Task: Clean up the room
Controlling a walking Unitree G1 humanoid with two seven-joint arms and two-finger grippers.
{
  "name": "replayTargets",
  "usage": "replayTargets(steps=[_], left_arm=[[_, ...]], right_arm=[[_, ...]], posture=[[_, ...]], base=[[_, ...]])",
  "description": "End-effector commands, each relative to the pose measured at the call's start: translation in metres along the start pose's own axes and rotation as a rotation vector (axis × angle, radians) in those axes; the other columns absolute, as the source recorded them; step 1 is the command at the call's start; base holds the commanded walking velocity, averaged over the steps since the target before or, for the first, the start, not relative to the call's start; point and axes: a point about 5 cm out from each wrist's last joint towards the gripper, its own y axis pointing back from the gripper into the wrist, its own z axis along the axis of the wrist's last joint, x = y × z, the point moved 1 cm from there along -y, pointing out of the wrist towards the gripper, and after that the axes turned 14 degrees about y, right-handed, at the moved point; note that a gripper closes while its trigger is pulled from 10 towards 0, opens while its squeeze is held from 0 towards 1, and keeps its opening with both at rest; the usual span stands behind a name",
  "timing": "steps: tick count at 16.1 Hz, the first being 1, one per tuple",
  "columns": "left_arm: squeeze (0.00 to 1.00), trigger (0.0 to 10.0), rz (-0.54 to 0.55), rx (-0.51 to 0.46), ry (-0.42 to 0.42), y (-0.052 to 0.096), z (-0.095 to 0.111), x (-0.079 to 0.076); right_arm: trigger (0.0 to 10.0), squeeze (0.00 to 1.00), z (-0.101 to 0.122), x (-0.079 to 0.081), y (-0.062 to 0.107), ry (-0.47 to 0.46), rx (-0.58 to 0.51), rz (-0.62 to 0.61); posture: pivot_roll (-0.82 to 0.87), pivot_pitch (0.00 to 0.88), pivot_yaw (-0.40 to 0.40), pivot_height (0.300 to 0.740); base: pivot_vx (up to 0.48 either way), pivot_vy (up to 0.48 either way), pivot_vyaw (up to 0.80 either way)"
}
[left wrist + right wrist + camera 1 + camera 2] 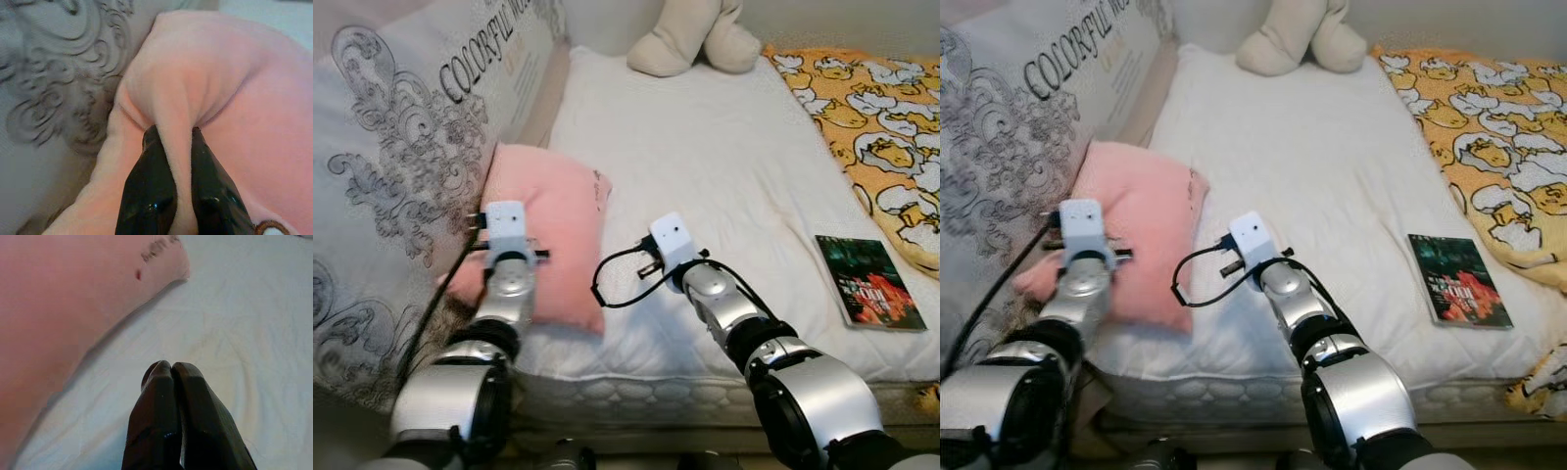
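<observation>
Left gripper (172, 134): my two black fingers pinch a raised fold of the pink pillow (551, 230) between them, near the pillow's edge beside the patterned cushion.
Right gripper (169, 366): my fingers are pressed together with nothing between them, held over the bare white sheet just beside the pink pillow's corner.
Pink pillow: lies at the near left part of the bed (705, 166), leaning against the grey patterned cushion (391, 157) printed with "COLORFUL".
Book (868, 281): dark cover with red, flat on the sheet at the near right, well apart from both my grippers.
Duck blanket (871, 108): orange-yellow, spread along the bed's right side, just beyond the book.
Plush toy (690, 37): beige, at the far end of the bed.
</observation>
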Motion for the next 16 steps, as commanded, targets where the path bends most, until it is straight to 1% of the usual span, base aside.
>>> replayTargets(steps=[1,2,3,4,5,6,7,8,9,10,11,12,13,14,15,16], left_arm=[[0.18,10.0,-0.005,0.014,-0.028,0.001,-0.005,0.003],[0.95,10.0,-0.007,0.0,-0.045,0.001,-0.003,0.004],[1.0,10.0,-0.012,-0.04,-0.085,-0.001,0.004,0.005],[1.0,10.0,-0.039,-0.168,-0.184,-0.005,0.026,0.001],[1.0,10.0,-0.046,-0.251,-0.217,-0.005,0.039,-0.001],[1.0,10.0,-0.041,-0.275,-0.21,-0.006,0.044,-0.001],[1.0,10.0,-0.034,-0.337,-0.205,-0.006,0.056,0.001],[1.0,10.0,-0.051,-0.465,-0.221,-0.005,0.08,0.0],[1.0,10.0,-0.08,-0.535,-0.234,-0.002,0.092,-0.003],[1.0,10.0,-0.112,-0.579,-0.244,0.0,0.1,-0.006],[1.0,10.0,-0.142,-0.578,-0.227,0.002,0.099,-0.011],[1.0,10.0,-0.172,-0.562,-0.193,0.005,0.094,-0.015],[1.0,10.0,-0.216,-0.564,-0.156,0.012,0.091,-0.021],[1.0,10.0,-0.248,-0.576,-0.146,0.018,0.091,-0.024],[1.0,10.0,-0.331,-0.582,-0.113,0.037,0.088,-0.029],[1.0,10.0,-0.392,-0.54,-0.085,0.058,0.079,-0.027]], right_arm=[[10.0,0.0,0.003,-0.002,-0.001,-0.015,-0.003,-0.011],[10.0,0.0,0.004,-0.003,-0.001,-0.018,-0.007,-0.015],[10.0,0.0,0.005,-0.003,-0.001,-0.028,-0.014,-0.02],[10.0,0.0,0.005,-0.004,0.0,-0.045,-0.029,-0.029],[10.0,0.0,0.004,-0.005,0.0,-0.063,-0.039,-0.039],[10.0,0.0,0.005,-0.006,0.0,-0.072,-0.044,-0.045],[10.0,0.0,0.006,-0.008,0.001,-0.087,-0.06,-0.056],[10.0,0.0,0.008,-0.01,0.002,-0.103,-0.099,-0.071],[10.0,0.0,0.009,-0.01,0.003,-0.105,-0.124,-0.08],[10.0,0.0,0.009,-0.011,0.004,-0.12,-0.145,-0.087],[10.0,0.0,0.009,-0.012,0.005,-0.119,-0.157,-0.093],[10.0,0.0,0.009,-0.014,0.007,-0.115,-0.173,-0.105],[10.0,0.0,0.012,-0.02,0.008,-0.129,-0.208,-0.133],[10.0,0.0,0.016,-0.025,0.01,-0.14,-0.237,-0.154],[10.0,0.0,0.024,-0.043,0.021,-0.16,-0.341,-0.259],[10.0,0.0,0.028,-0.06,0.043,-0.175,-0.436,-0.385]], posture=[[-0.05,0.034,0.022,0.74],[-0.05,0.034,0.022,0.74],[-0.05,0.03,0.026,0.74],[-0.05,0.026,0.03,0.74],[-0.05,0.026,0.029,0.74],[-0.05,0.025,0.029,0.74],[-0.05,0.027,0.029,0.74],[-0.05,0.026,0.029,0.74],[-0.05,0.026,0.029,0.74],[-0.04,0.026,0.029,0.74],[-0.04,0.024,0.03,0.74],[-0.04,0.024,0.034,0.74],[-0.05,0.02,0.033,0.74],[-0.06,0.016,0.03,0.74],[-0.05,0.007,0.028,0.74],[-0.05,0.0,0.028,0.74]], base=[[0.0,0.0,0.0],[0.0,0.0,0.0],[0.0,0.0,0.0],[0.0,0.0,0.0],[0.0,0.0,0.0],[0.0,0.0,0.0],[0.0,0.0,0.0],[0.0,0.0,0.0],[0.0,0.0,0.0],[0.0,0.0,0.0],[0.0,0.0,0.0],[0.0,0.0,0.0],[0.0,0.0,0.0],[0.0,0.0,0.0],[0.0,0.0,0.0],[0.0,0.0,0.0]])
